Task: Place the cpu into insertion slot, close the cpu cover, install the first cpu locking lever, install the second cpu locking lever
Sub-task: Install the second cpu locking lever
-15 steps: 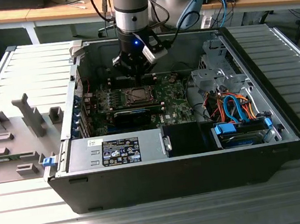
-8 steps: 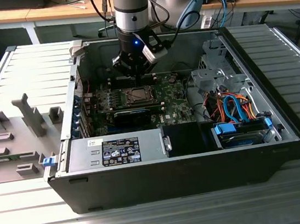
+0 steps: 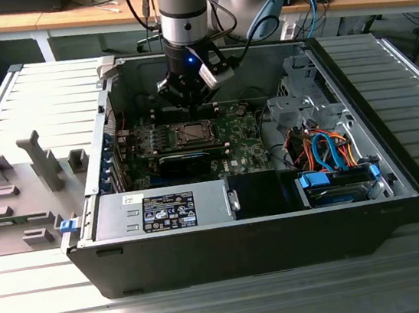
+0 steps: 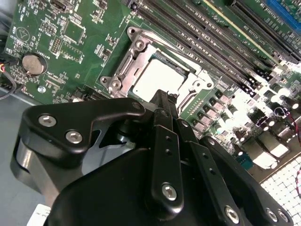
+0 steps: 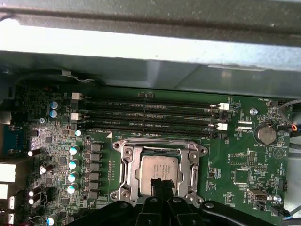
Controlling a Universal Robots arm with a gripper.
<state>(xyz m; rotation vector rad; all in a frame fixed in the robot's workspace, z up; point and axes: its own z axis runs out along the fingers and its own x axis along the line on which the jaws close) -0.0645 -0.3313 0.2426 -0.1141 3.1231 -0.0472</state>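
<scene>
The cpu, a silvery square chip, lies flat in the insertion slot on the green motherboard. The cpu cover, a silver frame with a square window, lies down around the chip. In both wrist views my gripper is shut with nothing in it, and its black tips stand just over one edge of the chip. In the exterior view the gripper hangs inside the open computer case, above the socket.
Long black memory slots run beside the socket, and a coin battery sits further off. A drive cage with orange and blue cables fills the exterior view's right of the case. The power supply lies at the front. A grey fixture tray stands outside.
</scene>
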